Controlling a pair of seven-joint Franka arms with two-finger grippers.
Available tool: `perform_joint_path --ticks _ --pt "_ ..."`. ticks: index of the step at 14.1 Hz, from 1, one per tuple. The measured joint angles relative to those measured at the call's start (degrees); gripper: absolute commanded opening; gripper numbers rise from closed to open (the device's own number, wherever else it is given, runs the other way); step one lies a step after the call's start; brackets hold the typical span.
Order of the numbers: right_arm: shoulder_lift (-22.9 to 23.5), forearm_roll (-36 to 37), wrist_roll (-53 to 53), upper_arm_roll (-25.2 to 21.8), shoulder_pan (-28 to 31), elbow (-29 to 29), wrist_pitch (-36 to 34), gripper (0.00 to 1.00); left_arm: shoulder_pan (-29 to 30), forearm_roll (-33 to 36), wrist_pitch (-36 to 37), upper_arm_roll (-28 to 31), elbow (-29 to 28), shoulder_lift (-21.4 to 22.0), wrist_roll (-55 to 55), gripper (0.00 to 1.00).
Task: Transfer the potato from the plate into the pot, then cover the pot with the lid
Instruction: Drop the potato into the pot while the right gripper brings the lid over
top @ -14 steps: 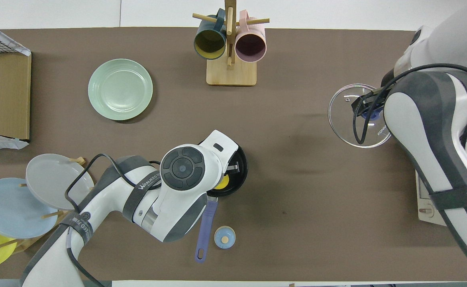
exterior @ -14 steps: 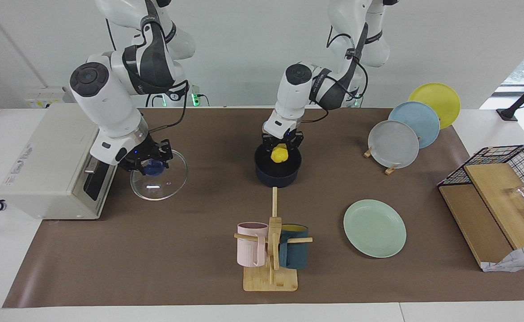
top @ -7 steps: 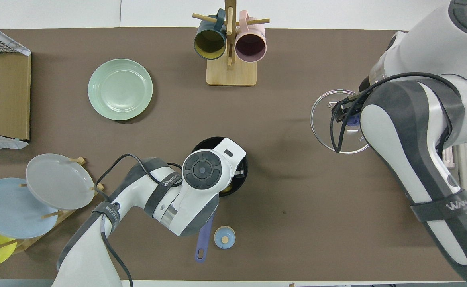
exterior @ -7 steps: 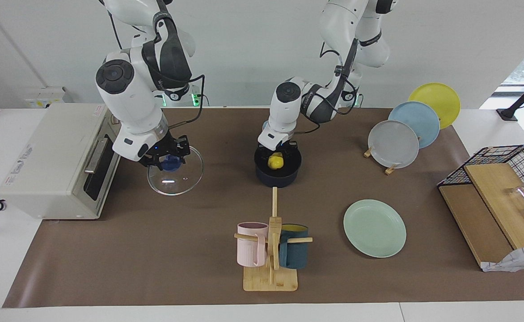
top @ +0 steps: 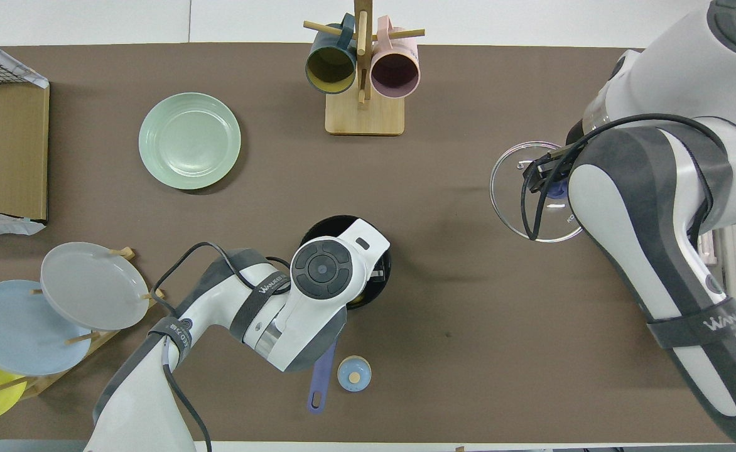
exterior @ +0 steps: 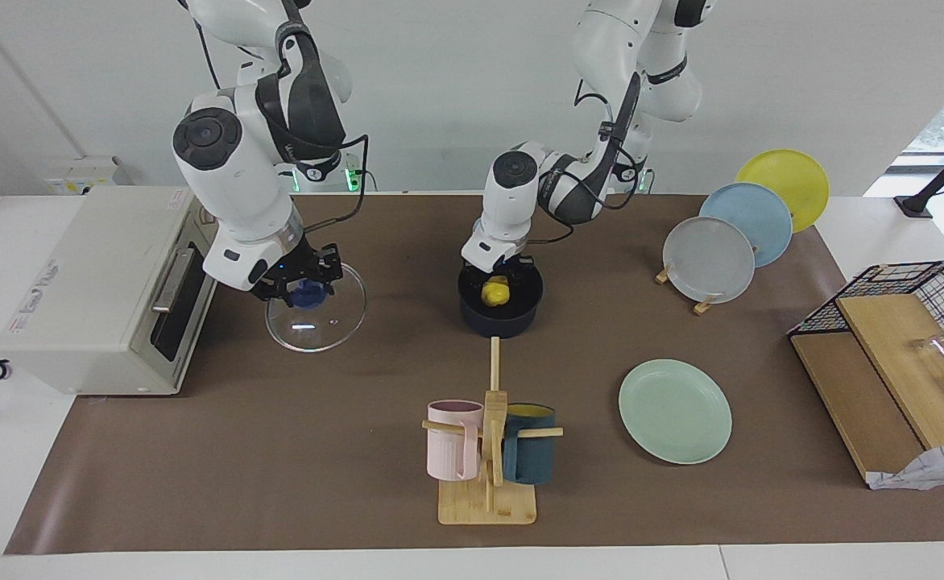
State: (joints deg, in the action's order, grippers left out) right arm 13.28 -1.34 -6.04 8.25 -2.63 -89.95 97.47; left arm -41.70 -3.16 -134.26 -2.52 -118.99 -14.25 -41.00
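Little has shifted in the last half second. The right gripper (exterior: 304, 283) stays clamped on the knob of the lid (exterior: 316, 310), raised beside the toaster oven (exterior: 93, 282). The left gripper (exterior: 503, 270) is down in the pot (exterior: 500, 310), fingers still closed on the potato (exterior: 494, 292), and the plate (exterior: 675, 411) is bare. Covering comes next, I judge: the left arm must clear first.

This is a robotics lab set up as a mock kitchen. Two white robot arms (exterior: 230, 177) stand at a white table (exterior: 5, 515) covered by a brown mat (exterior: 279, 451), against a bare white wall (exterior: 440, 80). Kitchen props sit on the mat: a toaster oven (exterior: 93, 290), a mug stand (exterior: 488, 451), a plate rack (exterior: 681, 278) and a wire basket (exterior: 915, 282).
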Motion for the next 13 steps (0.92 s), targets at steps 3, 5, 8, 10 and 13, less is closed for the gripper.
perform_joint_path --ticks 3,5,8,10,13 --pt "0.0 0.0 0.3 0.1 -0.3 0.0 0.0 0.00 0.0 0.1 0.0 0.3 0.1 0.1 0.5 1.00" --pt "0.0 0.0 2.7 0.2 -2.0 0.0 0.0 0.00 0.2 0.1 1.3 0.7 0.7 1.4 0.6 1.00" --pt "0.0 0.0 5.1 0.2 -3.7 0.0 0.0 0.00 3.3 0.1 11.4 1.3 5.7 5.3 2.3 1.00" --pt "0.0 0.0 6.2 0.2 -4.2 0.0 0.4 0.00 7.6 0.1 18.8 1.4 10.7 8.2 5.5 1.00" --pt "0.0 0.0 12.5 0.3 -7.8 0.0 2.5 0.00 16.7 0.0 28.5 1.9 17.8 12.0 14.5 1.00"
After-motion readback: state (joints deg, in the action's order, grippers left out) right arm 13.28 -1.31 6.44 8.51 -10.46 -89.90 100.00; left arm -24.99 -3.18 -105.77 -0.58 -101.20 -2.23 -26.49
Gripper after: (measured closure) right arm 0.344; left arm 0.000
